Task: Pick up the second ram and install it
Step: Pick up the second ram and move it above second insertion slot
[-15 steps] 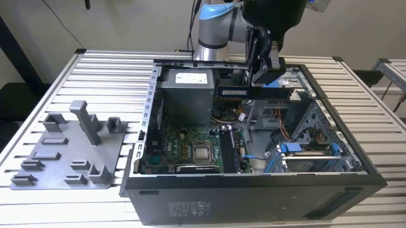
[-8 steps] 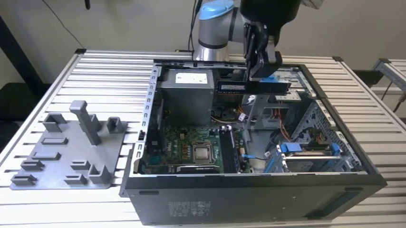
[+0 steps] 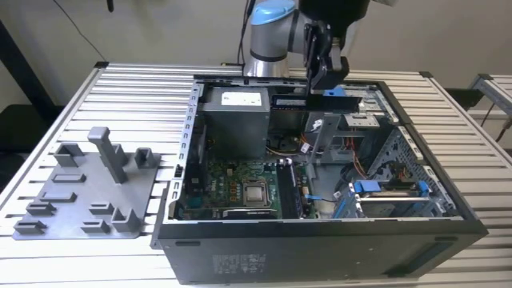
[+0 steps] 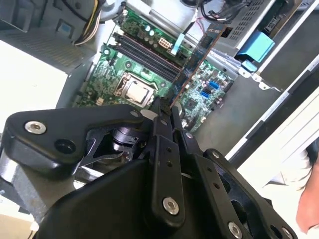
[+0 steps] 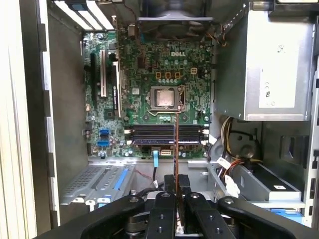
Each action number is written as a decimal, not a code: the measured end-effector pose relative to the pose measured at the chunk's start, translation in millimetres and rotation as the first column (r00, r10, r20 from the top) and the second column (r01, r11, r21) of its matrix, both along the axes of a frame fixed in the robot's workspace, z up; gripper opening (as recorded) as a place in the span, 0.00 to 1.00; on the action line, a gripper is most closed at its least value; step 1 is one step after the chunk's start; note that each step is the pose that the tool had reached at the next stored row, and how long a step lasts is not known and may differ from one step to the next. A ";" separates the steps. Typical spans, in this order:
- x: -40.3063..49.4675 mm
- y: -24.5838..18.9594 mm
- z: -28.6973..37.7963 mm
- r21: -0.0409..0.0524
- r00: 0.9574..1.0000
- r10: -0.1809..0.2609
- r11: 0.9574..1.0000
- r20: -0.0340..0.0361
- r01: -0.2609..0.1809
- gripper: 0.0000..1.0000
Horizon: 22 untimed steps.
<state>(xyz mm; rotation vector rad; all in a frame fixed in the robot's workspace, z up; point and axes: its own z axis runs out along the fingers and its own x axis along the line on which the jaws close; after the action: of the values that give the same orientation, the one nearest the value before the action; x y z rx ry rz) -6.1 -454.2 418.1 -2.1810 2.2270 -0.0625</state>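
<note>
My gripper (image 3: 322, 89) hangs above the open computer case (image 3: 184, 180), over its back half, shut on the second ram (image 3: 312, 102). The ram is a long dark stick held level by its top edge, well above the motherboard (image 3: 232, 180). In the second wrist view the ram (image 4: 197, 55) juts out from between the fingers (image 4: 160, 107) over the green board. In the first wrist view the ram (image 5: 176, 144) shows edge-on, crossing the dark memory slots (image 5: 164, 135) beside the CPU socket (image 5: 165, 98).
A grey power supply (image 3: 232, 120) fills the case's back corner on the exterior view's left. A drive cage with blue tabs (image 3: 384, 191) stands on the right. Outside the case, a grey fixture plate (image 3: 88, 192) lies on the slatted table. A person's hand (image 4: 306, 209) shows beyond the case.
</note>
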 end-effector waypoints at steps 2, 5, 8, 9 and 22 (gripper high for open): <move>-1.0 6.1 -0.3 0.000 1.000 0.000 1.000 0.000 0.000 0.14; -2.4 15.6 -0.8 0.000 1.000 0.000 1.000 0.000 0.000 0.14; -3.9 25.5 -1.3 0.000 1.000 0.000 1.000 0.000 0.000 0.14; -4.5 29.1 -1.6 0.000 1.000 0.000 1.000 0.000 0.000 0.14; -3.5 46.8 -2.4 -0.001 1.000 0.003 1.000 0.000 -0.003 0.14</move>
<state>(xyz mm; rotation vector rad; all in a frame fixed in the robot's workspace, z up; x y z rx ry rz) -9.6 -407.3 415.7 -2.1842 2.2243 -0.0632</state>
